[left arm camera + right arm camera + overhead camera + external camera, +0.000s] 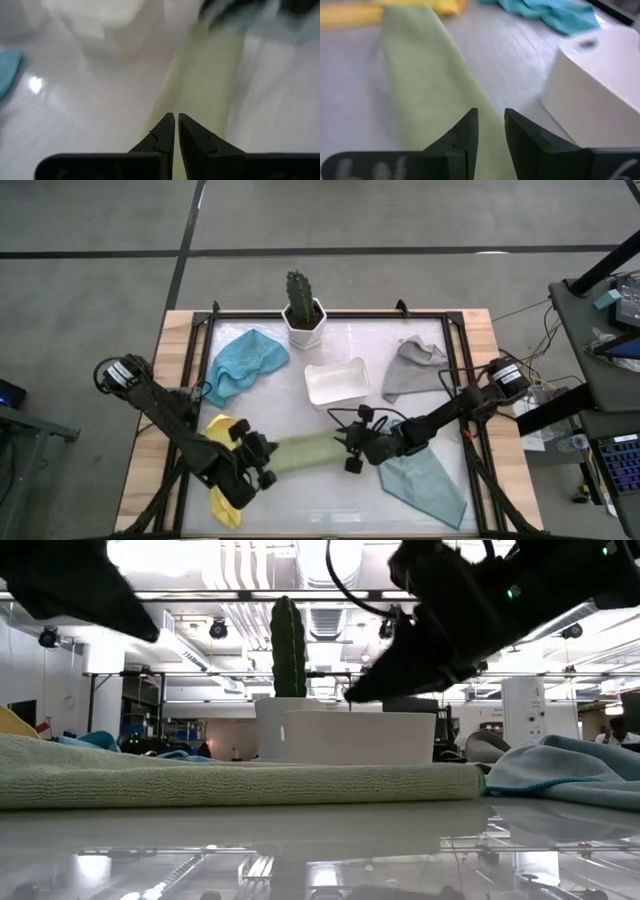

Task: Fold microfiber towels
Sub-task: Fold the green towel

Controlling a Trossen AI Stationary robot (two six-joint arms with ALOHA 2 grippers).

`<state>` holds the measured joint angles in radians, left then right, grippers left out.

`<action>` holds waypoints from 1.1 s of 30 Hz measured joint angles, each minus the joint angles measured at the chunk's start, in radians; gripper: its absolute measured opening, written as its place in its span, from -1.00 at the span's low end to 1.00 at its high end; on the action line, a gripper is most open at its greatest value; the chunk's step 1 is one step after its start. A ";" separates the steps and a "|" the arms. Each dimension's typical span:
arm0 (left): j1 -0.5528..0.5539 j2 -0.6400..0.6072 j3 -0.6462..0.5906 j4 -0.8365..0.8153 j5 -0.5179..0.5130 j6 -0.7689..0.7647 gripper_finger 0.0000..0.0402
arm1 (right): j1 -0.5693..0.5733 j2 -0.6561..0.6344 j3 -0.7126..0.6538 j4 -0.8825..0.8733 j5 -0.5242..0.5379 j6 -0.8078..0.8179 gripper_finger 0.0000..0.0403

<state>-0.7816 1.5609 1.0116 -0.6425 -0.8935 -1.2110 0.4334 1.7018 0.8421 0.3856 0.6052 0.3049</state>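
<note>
Both my arms are dark, near-black, built from slim tube links between chunkier joint housings. At the left arm's (160, 405) base, around nine o'clock on the table, I see a round motor cap with a pale face; the right arm (455, 408) carries a matching one near three o'clock. Thin black cables loop loose over the right gripper (352, 452). A small green light glows on that arm's body in the low view. The left gripper (175, 131) has black wedge-shaped fingers (162, 135) tapering to points; the right's are the same.

No legible text, only blurred white markings on the right gripper's base.
</note>
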 joint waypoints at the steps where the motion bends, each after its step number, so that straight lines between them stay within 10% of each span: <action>1: -0.002 0.015 -0.011 0.039 -0.034 0.002 -0.95 | 0.004 0.016 0.000 0.053 0.001 -0.012 -0.56; 13: 0.000 0.282 -0.038 0.059 -0.160 -0.142 -0.95 | 0.011 0.277 0.001 0.546 0.142 -0.140 -0.56; 33: 0.000 0.354 -0.075 -0.099 -0.078 -0.125 -0.95 | -0.007 0.338 0.003 0.306 0.181 0.096 -0.56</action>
<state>-0.7816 1.9144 0.9369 -0.7413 -0.9714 -1.3360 0.4263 2.0401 0.8449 0.6913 0.7864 0.4011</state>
